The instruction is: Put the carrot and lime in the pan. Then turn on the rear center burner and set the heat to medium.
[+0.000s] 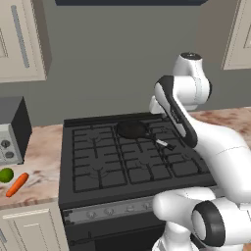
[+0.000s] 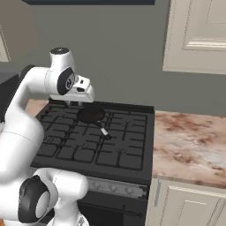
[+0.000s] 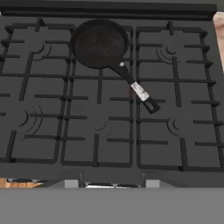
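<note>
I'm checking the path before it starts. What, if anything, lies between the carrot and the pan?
Nothing visible stands in the way. The carrot and lime lie on the counter left of the stove; bare grates separate them from the empty pan at the rear center.

No text, label, brand, number or sign can be read anywhere. The stove (image 1: 132, 157) front carries a row of knobs (image 1: 117, 210) (any markings around them are too blurred to make out), and the grey appliance (image 1: 11, 139) on the counter (image 1: 41, 166) has unmarked dials.
</note>
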